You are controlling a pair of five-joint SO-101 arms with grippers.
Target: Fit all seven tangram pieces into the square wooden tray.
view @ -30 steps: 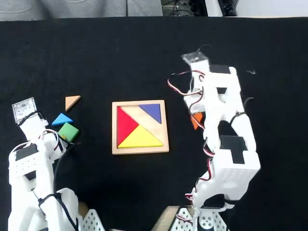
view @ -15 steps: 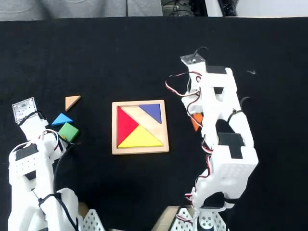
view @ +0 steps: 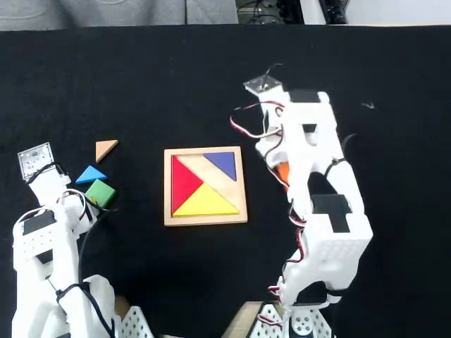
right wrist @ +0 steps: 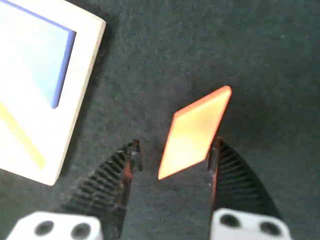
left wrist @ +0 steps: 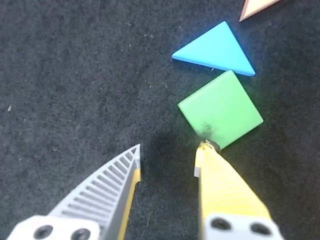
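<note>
High view: the wooden tray sits mid-table with the red piece, yellow piece and blue piece in it. The orange piece is at its 3 o'clock, and the green square, blue triangle and tan triangle are at 9

Left wrist: the left fingers are spread, one tip touching the green square

Right wrist: the right fingers are released, straddling the orange piece

A desk draped in black cloth is seen from above, stretching from the lower edge of the frame to a straight line near the top. Beyond that far edge, a grey strip is shown along the upper left, split by a dark vertical seam. A dark tangle of cables is seen at the upper centre, and a pale white surface is shown at the upper right. The cloth is evenly lit, with only soft shadows cast; up close, its felt-like nap is flecked with pale lint.
</note>
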